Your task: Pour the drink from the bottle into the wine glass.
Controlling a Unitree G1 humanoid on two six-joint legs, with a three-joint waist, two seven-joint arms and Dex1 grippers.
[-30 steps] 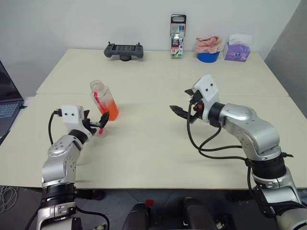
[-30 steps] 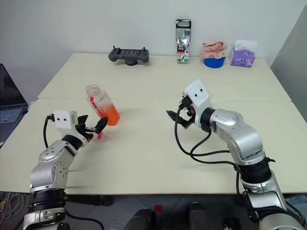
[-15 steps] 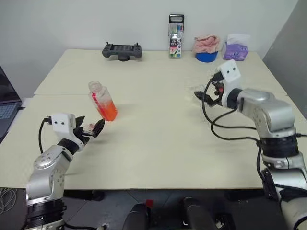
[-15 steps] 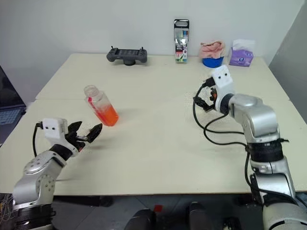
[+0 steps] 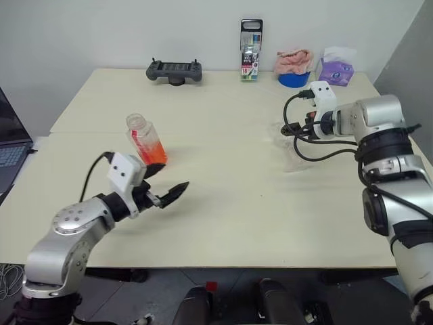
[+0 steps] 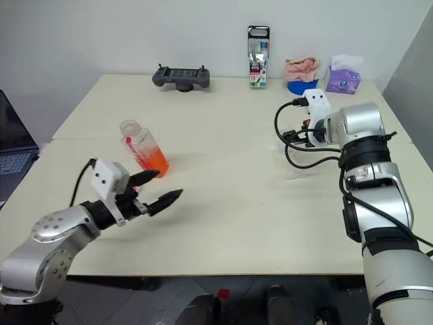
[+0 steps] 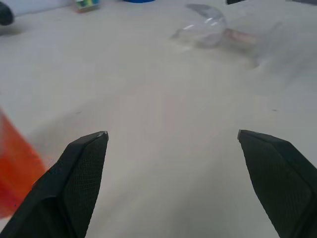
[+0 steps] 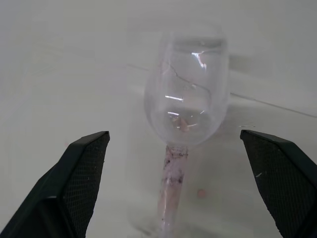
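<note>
Left arm bent at the elbow low over the near side, forearm angled forward and toward the middle, left gripper (image 5: 172,191) roughly level with both black fingers spread wide and nothing between them. Right arm stretched forward on the far right side, cables looping off the wrist, right gripper (image 8: 181,144) tipped downward and turned inward. Its fingers (image 8: 81,163) also stand wide apart, gripping nothing.
</note>
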